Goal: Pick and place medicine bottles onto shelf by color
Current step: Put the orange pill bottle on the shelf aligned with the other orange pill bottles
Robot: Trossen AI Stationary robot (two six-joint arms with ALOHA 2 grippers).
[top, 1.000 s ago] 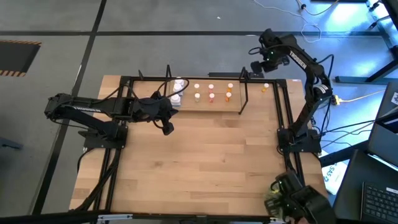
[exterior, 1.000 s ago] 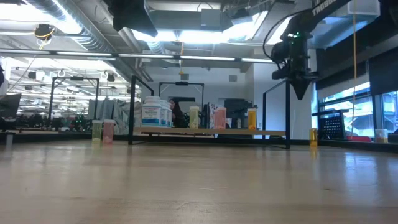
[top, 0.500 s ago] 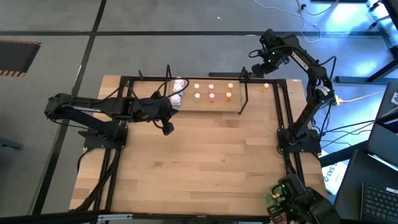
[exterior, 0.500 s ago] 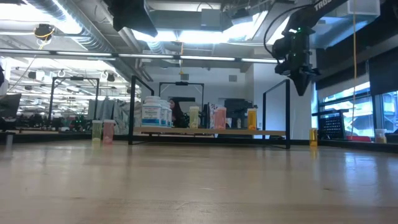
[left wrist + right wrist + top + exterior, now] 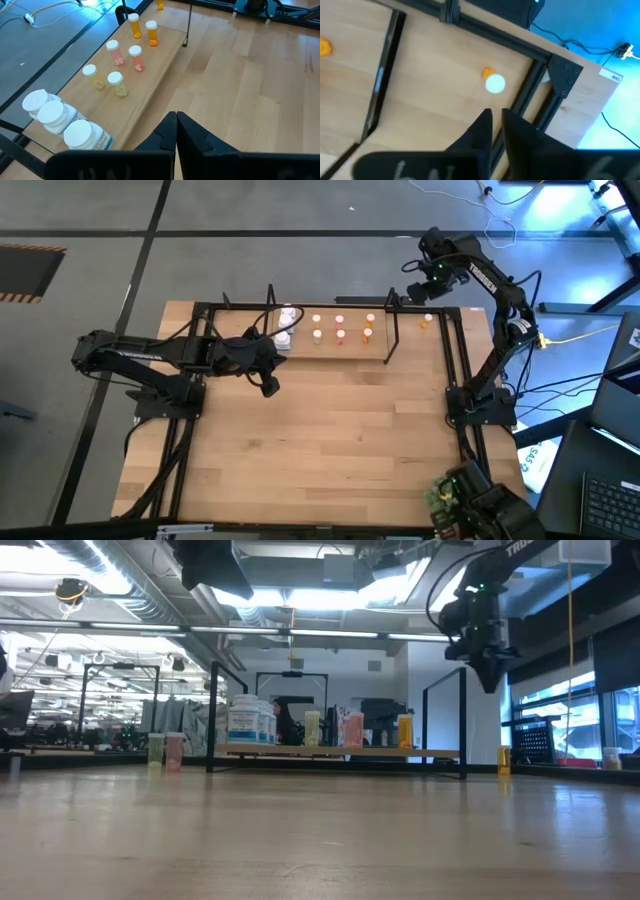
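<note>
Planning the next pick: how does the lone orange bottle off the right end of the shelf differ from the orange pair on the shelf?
The lone orange bottle stands on the bare table, outside the shelf end frame; the orange pair stands on the shelf base. The lone one has the right gripper above it, fingers nearly closed; the pair has no gripper near. All three stand upright with white caps.

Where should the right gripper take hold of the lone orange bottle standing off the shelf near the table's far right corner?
Probably from straight above, fingers closing across the sides just under the white cap. The orange bottle stands upright and alone on the wood, clear of the shelf end frame, and the right gripper already hangs above it, pointing down. The black table frame runs close by, so the fingers are best set parallel to that bar.
</note>
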